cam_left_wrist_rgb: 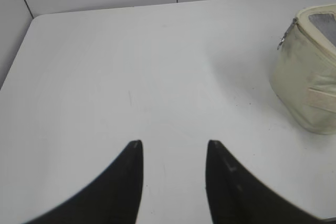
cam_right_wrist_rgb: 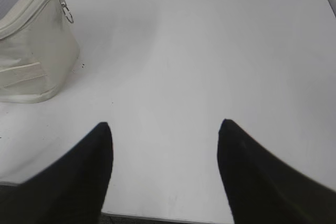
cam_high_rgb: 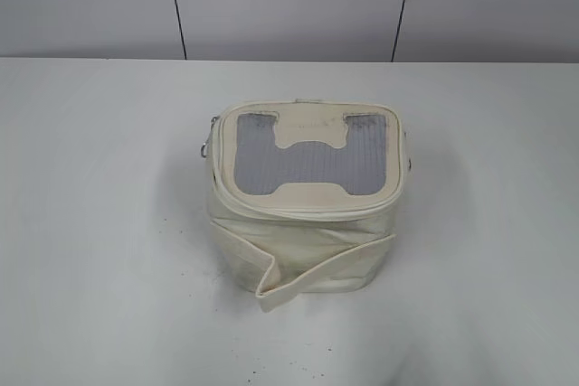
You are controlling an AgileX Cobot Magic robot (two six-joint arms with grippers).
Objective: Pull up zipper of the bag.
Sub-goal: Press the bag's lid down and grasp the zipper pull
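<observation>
A cream box-shaped bag [cam_high_rgb: 303, 241] with a grey mesh panel on its lid stands at the table's middle. A metal zipper pull [cam_high_rgb: 207, 144] hangs at its left upper edge. In the left wrist view the bag [cam_left_wrist_rgb: 304, 77] is at the far right with the pull [cam_left_wrist_rgb: 284, 38] on its corner. In the right wrist view the bag [cam_right_wrist_rgb: 31, 61] is at the upper left, with a metal ring pull [cam_right_wrist_rgb: 65, 6] at its corner. My left gripper [cam_left_wrist_rgb: 174, 145] is open and empty over bare table, left of the bag. My right gripper [cam_right_wrist_rgb: 164, 127] is open and empty, right of the bag. Neither gripper shows in the exterior view.
The white table [cam_high_rgb: 99, 223] stretches around the bag. A loose strap [cam_high_rgb: 308, 273] wraps the bag's front. A panelled wall [cam_high_rgb: 289, 2] stands behind the table. The table's near edge [cam_right_wrist_rgb: 157, 217] shows under the right gripper.
</observation>
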